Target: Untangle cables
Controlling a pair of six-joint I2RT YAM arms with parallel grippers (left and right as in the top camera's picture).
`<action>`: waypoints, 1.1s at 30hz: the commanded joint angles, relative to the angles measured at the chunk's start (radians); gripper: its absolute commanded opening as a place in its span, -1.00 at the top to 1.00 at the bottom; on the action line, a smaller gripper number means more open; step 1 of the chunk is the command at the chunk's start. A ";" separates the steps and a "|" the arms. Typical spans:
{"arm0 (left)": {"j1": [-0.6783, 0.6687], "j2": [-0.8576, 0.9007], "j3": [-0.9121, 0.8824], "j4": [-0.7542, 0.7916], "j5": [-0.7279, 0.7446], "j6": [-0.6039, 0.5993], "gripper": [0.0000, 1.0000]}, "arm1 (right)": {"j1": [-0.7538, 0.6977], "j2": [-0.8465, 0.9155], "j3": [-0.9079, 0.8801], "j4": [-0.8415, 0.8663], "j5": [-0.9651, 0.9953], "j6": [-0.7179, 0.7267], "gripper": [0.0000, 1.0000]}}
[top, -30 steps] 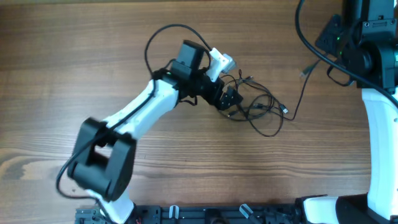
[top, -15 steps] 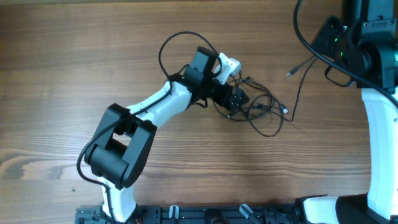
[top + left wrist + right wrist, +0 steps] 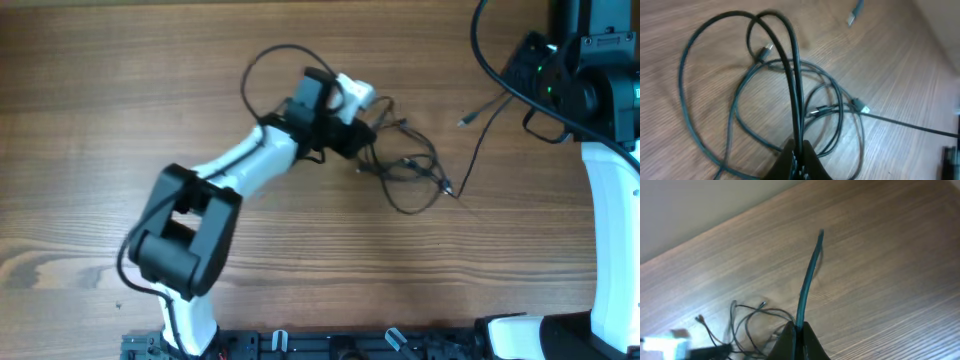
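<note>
The cables [image 3: 405, 168] lie as a loose tangle of thin black loops at the table's middle. My left gripper [image 3: 364, 141] is at the tangle's left edge. In the left wrist view it [image 3: 801, 149] is shut on two strands of one cable loop [image 3: 790, 60] that runs away over the wood. Small plugs [image 3: 860, 106] lie among the loops. At the top right my right gripper [image 3: 797, 328] is shut on another cable strand [image 3: 809, 277]. Its plug end [image 3: 463, 122] sticks out free, and the strand runs down to the tangle [image 3: 752, 317].
Thick black robot wires [image 3: 487, 55] hang beside the right arm [image 3: 585, 85] at the top right. The left arm's elbow [image 3: 180, 240] stands at the lower left. A black rail [image 3: 350, 345] runs along the front edge. The table's far edge [image 3: 715, 227] shows in the right wrist view.
My left gripper has shut on the cable loop and drawn back a little to the left, dragging the tangle with it. The right arm has stayed still.
</note>
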 commanded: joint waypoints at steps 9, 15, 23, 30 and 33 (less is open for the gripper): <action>0.366 -0.156 0.027 0.164 0.894 -0.134 0.91 | -0.003 -0.001 0.005 0.157 -0.678 -0.378 0.91; 0.354 -0.156 0.027 0.231 0.832 -0.200 0.26 | -0.012 0.011 0.003 0.163 -0.682 -0.365 0.91; 0.248 -0.145 0.026 -0.090 0.218 -0.053 -0.72 | -0.029 0.011 0.002 0.081 -0.397 -0.243 0.91; 0.091 -0.038 0.026 -0.087 -0.066 -0.056 -0.84 | -0.029 0.010 0.002 0.058 -0.391 -0.237 0.91; 0.076 0.026 0.026 -0.080 -0.059 -0.057 -0.81 | -0.029 0.008 0.002 0.059 -0.391 -0.239 0.91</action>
